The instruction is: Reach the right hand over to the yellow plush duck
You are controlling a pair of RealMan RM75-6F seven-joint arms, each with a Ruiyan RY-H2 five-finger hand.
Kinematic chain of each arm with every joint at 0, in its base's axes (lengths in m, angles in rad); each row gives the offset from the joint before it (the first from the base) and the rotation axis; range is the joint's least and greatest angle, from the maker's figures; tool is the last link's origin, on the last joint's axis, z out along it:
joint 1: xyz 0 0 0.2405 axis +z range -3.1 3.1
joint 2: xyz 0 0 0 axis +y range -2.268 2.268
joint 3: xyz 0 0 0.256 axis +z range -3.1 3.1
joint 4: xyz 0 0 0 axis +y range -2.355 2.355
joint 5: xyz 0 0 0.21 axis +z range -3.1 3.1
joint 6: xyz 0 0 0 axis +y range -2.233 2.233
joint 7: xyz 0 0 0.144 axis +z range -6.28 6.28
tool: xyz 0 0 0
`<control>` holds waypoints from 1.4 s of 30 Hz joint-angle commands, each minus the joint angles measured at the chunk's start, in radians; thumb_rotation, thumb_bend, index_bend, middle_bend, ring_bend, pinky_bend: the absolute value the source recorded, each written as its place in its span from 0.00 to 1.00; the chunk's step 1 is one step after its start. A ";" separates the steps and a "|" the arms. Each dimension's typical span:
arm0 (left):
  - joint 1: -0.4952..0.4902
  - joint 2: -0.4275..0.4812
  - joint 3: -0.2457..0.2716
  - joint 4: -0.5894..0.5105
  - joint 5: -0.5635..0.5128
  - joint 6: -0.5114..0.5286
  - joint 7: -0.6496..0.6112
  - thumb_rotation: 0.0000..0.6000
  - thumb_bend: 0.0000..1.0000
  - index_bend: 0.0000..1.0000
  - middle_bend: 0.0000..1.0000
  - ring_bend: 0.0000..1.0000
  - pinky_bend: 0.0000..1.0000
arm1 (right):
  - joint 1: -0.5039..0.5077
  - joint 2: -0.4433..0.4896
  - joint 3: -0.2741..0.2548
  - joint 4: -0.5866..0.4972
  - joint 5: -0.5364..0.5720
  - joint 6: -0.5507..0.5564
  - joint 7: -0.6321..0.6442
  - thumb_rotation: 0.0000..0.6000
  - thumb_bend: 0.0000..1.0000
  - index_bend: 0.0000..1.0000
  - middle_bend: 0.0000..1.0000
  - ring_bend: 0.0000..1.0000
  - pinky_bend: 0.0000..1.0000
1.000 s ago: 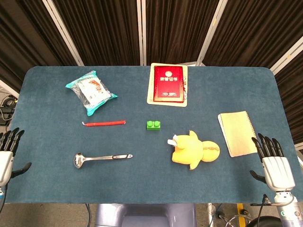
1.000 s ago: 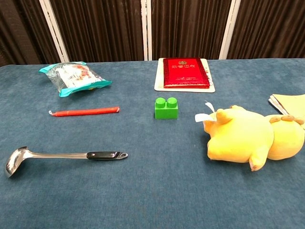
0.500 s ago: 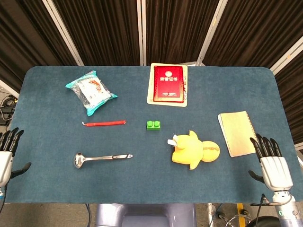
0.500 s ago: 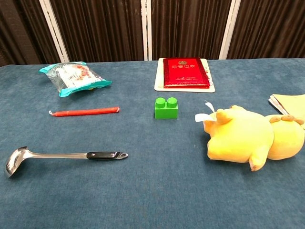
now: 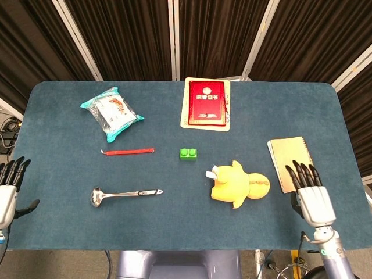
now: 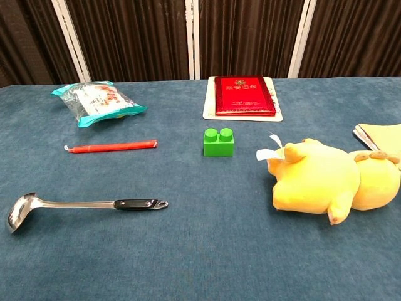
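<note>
The yellow plush duck (image 5: pixel 238 184) lies on its side on the blue table, right of centre; the chest view shows the duck (image 6: pixel 329 182) at the right edge. My right hand (image 5: pixel 310 196) hovers over the table's front right part, fingers straight and apart, holding nothing, a short way right of the duck. My left hand (image 5: pixel 8 189) stays at the table's left edge, fingers spread and empty. Neither hand appears in the chest view.
A yellow notebook (image 5: pixel 290 162) lies just beyond my right hand. A green brick (image 5: pixel 188 153), a red booklet on a cream mat (image 5: pixel 206 103), a red candle (image 5: pixel 128 151), a metal ladle (image 5: pixel 123 193) and a snack bag (image 5: pixel 111 113) spread across the table.
My right hand has moved left and slightly forward, from the table's right edge toward the duck. The left hand has barely shifted.
</note>
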State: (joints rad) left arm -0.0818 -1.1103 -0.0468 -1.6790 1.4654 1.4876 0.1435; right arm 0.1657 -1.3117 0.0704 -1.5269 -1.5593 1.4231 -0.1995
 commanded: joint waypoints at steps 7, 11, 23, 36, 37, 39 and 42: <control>0.000 0.009 -0.005 0.001 -0.009 -0.003 -0.024 1.00 0.19 0.00 0.00 0.00 0.00 | 0.070 -0.127 0.032 -0.053 0.055 -0.082 -0.181 1.00 1.00 0.07 0.00 0.00 0.00; -0.001 0.014 -0.005 0.000 -0.014 -0.008 -0.032 1.00 0.19 0.00 0.00 0.00 0.00 | 0.095 -0.201 0.039 -0.032 0.086 -0.110 -0.270 1.00 1.00 0.07 0.00 0.00 0.00; -0.008 0.018 -0.012 0.002 -0.037 -0.029 -0.039 1.00 0.19 0.00 0.00 0.00 0.00 | 0.130 -0.372 0.033 0.074 0.139 -0.127 -0.420 1.00 1.00 0.06 0.00 0.00 0.00; -0.012 0.015 -0.006 -0.002 -0.038 -0.037 -0.021 1.00 0.20 0.00 0.00 0.00 0.00 | 0.129 -0.470 0.001 0.152 0.151 -0.118 -0.464 1.00 1.00 0.06 0.00 0.00 0.00; -0.011 0.015 -0.006 -0.002 -0.037 -0.036 -0.021 1.00 0.20 0.00 0.00 0.00 0.00 | 0.129 -0.473 0.001 0.158 0.154 -0.118 -0.469 1.00 1.00 0.06 0.00 0.00 0.00; -0.011 0.016 -0.007 -0.003 -0.038 -0.034 -0.024 1.00 0.20 0.00 0.00 0.00 0.00 | 0.128 -0.477 0.002 0.168 0.161 -0.117 -0.477 1.00 1.00 0.06 0.00 0.00 0.00; -0.011 0.017 -0.008 -0.002 -0.042 -0.037 -0.026 1.00 0.20 0.00 0.00 0.00 0.00 | 0.125 -0.471 0.011 0.175 0.179 -0.116 -0.480 1.00 1.00 0.06 0.00 0.00 0.00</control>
State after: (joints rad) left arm -0.0929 -1.0932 -0.0543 -1.6812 1.4241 1.4506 0.1174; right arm 0.2918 -1.7854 0.0781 -1.3540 -1.3852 1.3067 -0.6780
